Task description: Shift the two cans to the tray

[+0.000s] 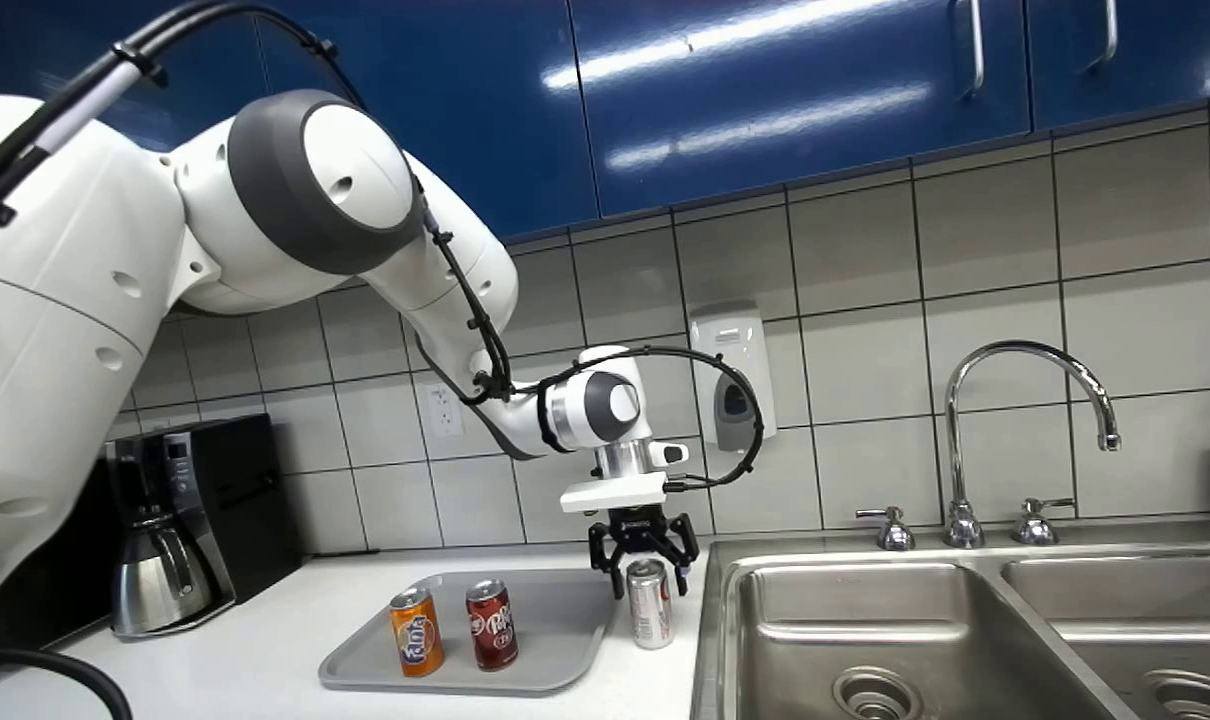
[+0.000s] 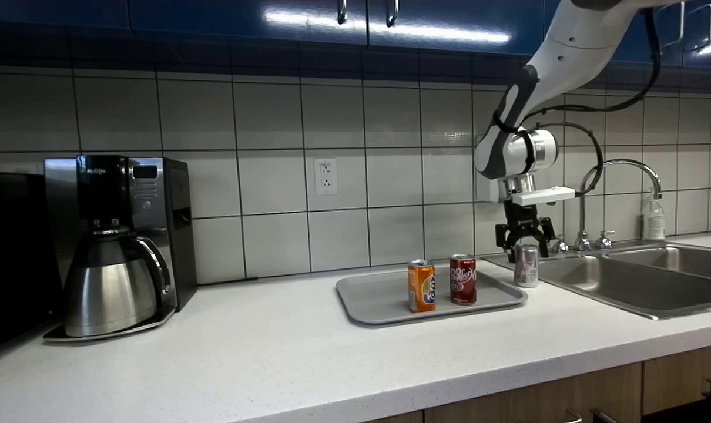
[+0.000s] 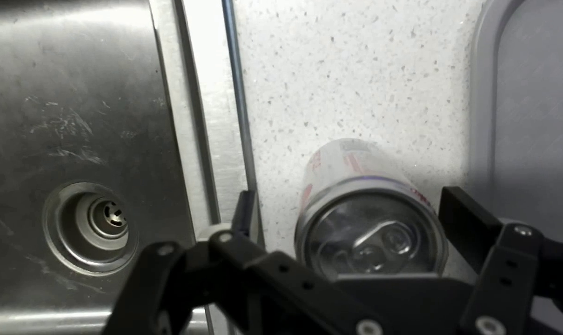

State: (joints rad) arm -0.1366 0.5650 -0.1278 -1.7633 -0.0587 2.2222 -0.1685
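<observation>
The silver can (image 3: 365,209) (wrist view, lower centre) stands ungripped on the counter (image 3: 356,83) between spread fingers (image 3: 470,228), nearer the one at frame right; uneven closing could push it toward the sink (image 3: 114,116) at left. A low carry might clip the tray (image 1: 560,625) or its red can (image 1: 492,625), below centre in an exterior view.

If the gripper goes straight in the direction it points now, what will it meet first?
Probably the top of the silver can. The open gripper points down over it, one finger on each side, so its palm should come onto the can; the gap between is hard to judge.
</observation>
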